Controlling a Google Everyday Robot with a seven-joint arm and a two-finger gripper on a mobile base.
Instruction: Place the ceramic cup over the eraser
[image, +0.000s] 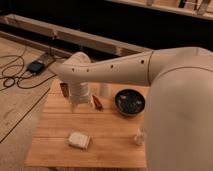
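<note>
Wooden desk (55, 125) seen from above, white robot arm (125, 70) reaching in from the right across its back half. Gripper (80, 105) pointed down over the back-left part of the desk, tips well above the surface. Fingers stood apart, nothing seen clamped between them.

Ceramic cup (104, 90) stood upright on the desk near the back edge, just right of the gripper, partly hidden by the arm, not held. Eraser (64, 90) was at the back-left of the desk, just left of the gripper; couldn't tell whether they touched. So cup and eraser sat on opposite sides of the gripper, apart.

Slim reddish-brown stick (97, 103) lay between gripper and dark round bowl (130, 101). Pale beige block (79, 140) lay near the front edge, left of centre. Tiny whitish cylinder (139, 136) stood front-right, next to the arm's body. Cables (15, 75) lay on the floor to the left.
</note>
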